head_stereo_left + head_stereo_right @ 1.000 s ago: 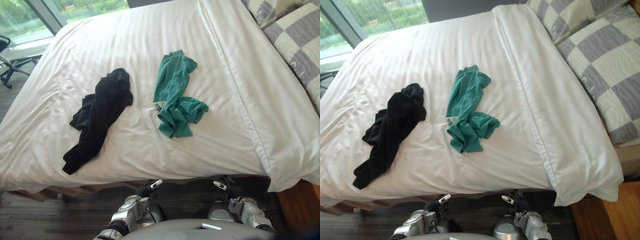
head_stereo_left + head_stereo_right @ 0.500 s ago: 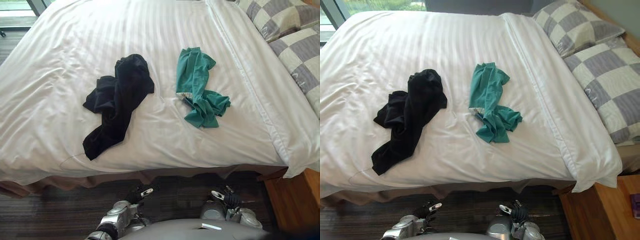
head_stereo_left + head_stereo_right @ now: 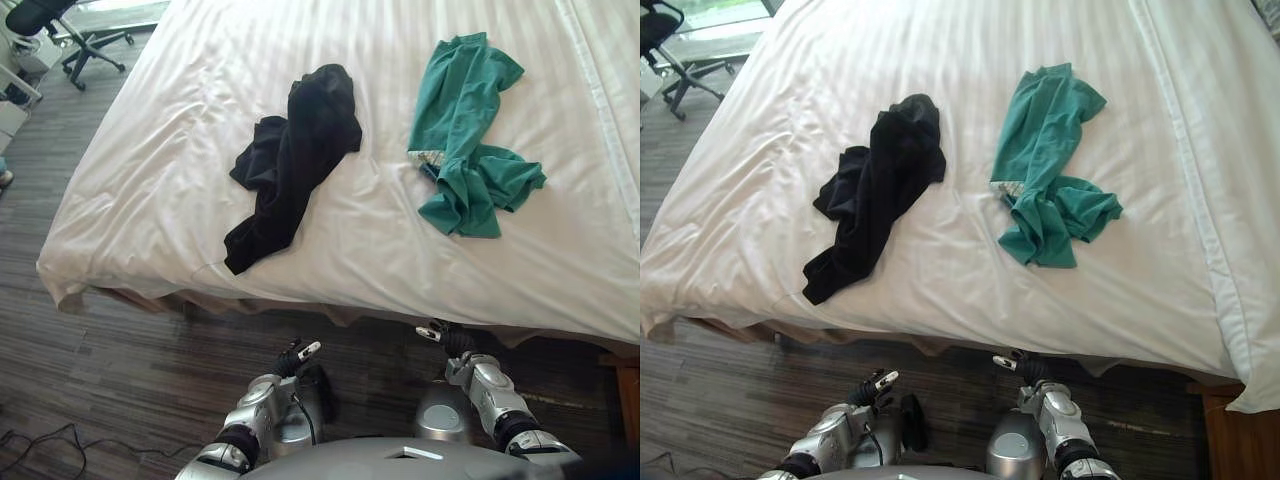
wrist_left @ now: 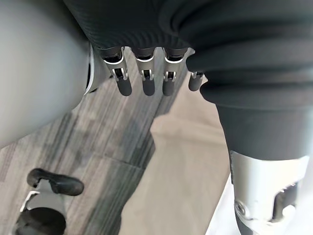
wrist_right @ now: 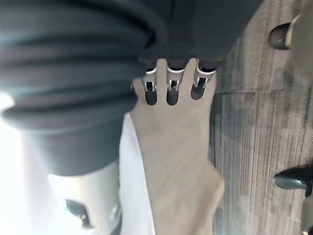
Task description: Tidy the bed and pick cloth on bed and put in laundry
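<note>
Two cloths are lying untouched on the white bed [image 3: 150,210]: a black cloth [image 3: 293,160] toward the left and a green cloth [image 3: 465,130] to its right, well apart. The whole robot is shifting toward the bed's near left edge, so picking is not yet starting. The left hand [image 3: 292,358] and right hand [image 3: 443,337] are hanging over the floor [image 3: 120,380], fingers relaxed, grasping nothing.

Dark plank floor [image 3: 110,370] runs across the near side — a black office chair [image 3: 38,14] stands at the far left, and a wooden furniture corner [image 3: 1230,450] edges in at lower right.
</note>
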Robot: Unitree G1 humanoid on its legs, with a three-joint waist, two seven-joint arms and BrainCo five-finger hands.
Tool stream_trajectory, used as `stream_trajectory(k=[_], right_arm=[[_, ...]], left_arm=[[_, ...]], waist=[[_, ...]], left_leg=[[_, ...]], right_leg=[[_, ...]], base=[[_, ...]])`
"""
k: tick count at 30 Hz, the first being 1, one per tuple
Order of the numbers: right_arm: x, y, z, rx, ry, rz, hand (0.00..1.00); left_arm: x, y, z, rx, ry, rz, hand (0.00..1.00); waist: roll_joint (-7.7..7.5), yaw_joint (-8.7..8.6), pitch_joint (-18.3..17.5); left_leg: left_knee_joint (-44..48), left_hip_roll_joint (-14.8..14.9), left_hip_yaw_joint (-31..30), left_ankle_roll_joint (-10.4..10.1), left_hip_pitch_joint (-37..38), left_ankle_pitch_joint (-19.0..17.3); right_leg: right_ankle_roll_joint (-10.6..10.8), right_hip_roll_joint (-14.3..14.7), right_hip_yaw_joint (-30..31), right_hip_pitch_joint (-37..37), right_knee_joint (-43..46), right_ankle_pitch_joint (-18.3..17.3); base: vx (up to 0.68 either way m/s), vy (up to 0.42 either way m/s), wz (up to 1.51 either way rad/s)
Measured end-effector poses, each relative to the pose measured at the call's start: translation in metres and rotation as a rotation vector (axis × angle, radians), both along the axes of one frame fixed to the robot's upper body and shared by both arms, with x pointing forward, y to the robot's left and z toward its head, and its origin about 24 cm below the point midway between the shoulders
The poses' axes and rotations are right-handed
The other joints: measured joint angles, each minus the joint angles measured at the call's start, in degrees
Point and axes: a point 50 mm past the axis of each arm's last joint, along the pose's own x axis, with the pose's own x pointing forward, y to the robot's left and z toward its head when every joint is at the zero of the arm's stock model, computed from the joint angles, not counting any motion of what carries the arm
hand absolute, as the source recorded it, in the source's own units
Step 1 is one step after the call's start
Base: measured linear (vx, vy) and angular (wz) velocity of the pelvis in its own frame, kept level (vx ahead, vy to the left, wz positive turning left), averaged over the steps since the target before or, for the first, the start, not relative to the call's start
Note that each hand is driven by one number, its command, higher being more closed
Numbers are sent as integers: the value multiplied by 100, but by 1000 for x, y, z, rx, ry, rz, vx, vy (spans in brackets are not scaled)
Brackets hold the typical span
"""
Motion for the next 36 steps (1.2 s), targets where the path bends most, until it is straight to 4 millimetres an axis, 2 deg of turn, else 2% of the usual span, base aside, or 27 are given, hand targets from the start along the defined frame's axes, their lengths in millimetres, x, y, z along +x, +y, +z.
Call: stream_trajectory(k=[1,3,4,5,6,7,8,9,10,11,12,13,14,15,16,18,20,21,25,27,29,31,32,33,34,35,36], right_arm=[[-5,-9,-1,-13,10,-23,0],[-14,-18,-3,-45,32,-18,0],[-14,-20,-3,-54,31,-10,0],[-22,-22,-6,-60,50,-10,0],[-29,-23,-9,-59,66,-14,0],[-34,-22,-11,-54,78,-17,0],[-42,-16,-16,-35,102,-24,0],[-45,5,-22,19,120,-10,0],[-45,20,-23,61,116,25,0],[-44,25,-23,73,108,57,0],[-37,34,-19,86,69,120,0],[-35,35,-18,90,53,135,0],[-32,36,-15,96,26,142,0],[-30,32,-13,100,7,124,0],[-33,28,-14,106,17,89,0],[-35,24,-16,109,37,59,0],[-35,22,-17,95,53,55,0],[-37,21,-18,89,59,48,0],[-45,30,-25,138,106,-39,0],[-48,25,-26,153,118,-116,0],[-57,3,-28,150,126,-313,0],[-67,-16,-28,128,131,-436,0],[-75,-40,-25,93,124,-550,0],[-80,-51,-23,76,119,-600,0],[-88,-70,-19,50,104,-676,0],[-102,-103,-9,-7,71,-800,0],[-109,-122,-1,-43,41,-869,0]], left_arm=[[-2,0,-1,-13,-1,-4,0],[-6,1,-2,-20,0,-3,0],[-6,0,-2,-26,-1,-9,0],[-7,-4,-2,-35,0,-20,0],[-7,-6,-3,-39,2,-31,0],[-9,-7,-4,-38,10,-36,0],[-11,-3,-5,-28,20,-44,0],[-10,7,-4,5,16,-39,0],[-15,22,-4,51,26,-37,0],[-19,28,-5,70,38,-22,0],[-30,37,-7,104,57,-12,0],[-33,38,-7,107,59,-16,0],[-33,37,-7,108,61,-26,0],[-31,32,-8,98,65,-51,0],[-28,26,-8,84,76,-71,0],[-25,16,-8,62,92,-82,0],[-32,15,-12,66,137,-70,0],[-33,16,-12,64,142,-62,0],[-41,31,-15,95,165,53,0],[-49,40,-16,109,190,133,0],[-58,52,-17,132,225,282,0],[-59,67,-15,131,217,434,0],[-63,86,-12,130,200,611,0],[-66,95,-10,133,191,683,0],[-71,111,-6,142,171,798,0],[-81,146,5,167,110,1000,0],[-89,169,15,188,58,1124,0]], waist=[[15,-14,-33],[8,-78,-92],[16,-79,-97],[68,-78,-138],[77,-78,-202],[115,-85,-292],[-28,-41,-358],[-281,115,-445],[-350,258,-497],[-404,286,-529],[-465,377,-607],[-444,374,-632],[-407,312,-655],[-279,137,-698],[-229,18,-736],[-131,99,-790],[-47,188,-826],[-57,184,-823],[-270,265,-933],[-339,253,-978],[-353,217,-1013],[-336,223,-1007],[-287,220,-1025],[-254,214,-1042],[-198,213,-1079],[-135,187,-1123],[-103,167,-1147]], left_leg=[[101,199,-93,90,17,-131],[142,439,-476,57,55,-257],[91,530,-551,48,89,-261],[-118,572,-579,-17,187,-200],[-229,536,-513,-399,301,-546],[-344,495,-478,-549,374,-746],[-497,438,-353,-598,457,-932],[-525,335,-124,-527,481,-892],[-691,401,190,-461,683,-846],[-792,415,354,-438,839,-830],[-1020,418,648,-385,1102,-771],[-1069,415,679,-383,1131,-753],[-1131,444,600,-353,1077,-702],[-1293,469,282,-291,883,-580],[-1570,413,20,-242,838,-410],[-1792,370,10,-158,839,-233],[-1817,305,52,-95,878,-154],[-1850,277,62,-97,939,-152],[-1996,195,503,-178,1287,-219],[-2045,164,646,-201,1424,-243],[-2090,140,757,-246,1553,-276],[-2096,138,818,-256,1590,-283],[-2112,138,828,-261,1591,-287],[-2125,137,832,-261,1591,-287],[-2139,136,830,-262,1588,-287],[-2139,140,824,-270,1586,-297],[-2139,150,821,-278,1577,-308]], right_leg=[[3,-13,56,49,6,2],[132,-51,217,32,-5,73],[245,-70,293,22,-51,134],[486,-121,350,56,-199,263],[596,-141,397,121,-351,369],[593,-171,397,167,-469,478],[586,-259,358,184,-655,724],[526,-350,91,140,-886,1225],[301,-312,-396,149,-1053,1611],[195,-288,-673,163,-1016,1663],[14,-126,-1172,149,-796,1508],[55,49,-1147,154,-777,1342],[190,384,-902,184,-816,1021],[232,814,-318,219,-1017,735],[59,1015,-19,257,-1177,662],[-55,1033,-51,223,-1317,793],[65,1004,-7,277,-1401,902],[78,983,4,324,-1411,919],[123,960,343,406,-1632,1121],[143,964,458,513,-1840,1244],[145,968,460,697,-2155,1419],[156,969,461,739,-2242,1459],[159,971,454,762,-2314,1483],[159,972,448,762,-2327,1485],[159,972,429,767,-2347,1485],[162,970,362,823,-2398,1486],[166,970,314,874,-2434,1488]], base=[[25,100,-21],[32,127,-29],[60,362,-35],[69,459,-30],[58,454,-12],[47,405,0],[22,442,-18],[8,457,-64],[-15,285,-82],[-26,246,-111],[-39,151,-81],[-55,134,-54],[-93,41,46],[-96,14,111],[-73,-8,110],[-7,-1,28],[19,25,-7],[38,36,-8],[59,61,-44],[73,43,-39],[49,20,-23],[23,7,-13],[7,-5,-7],[0,0,0],[12,-10,7],[10,-12,12],[0,-10,14]])
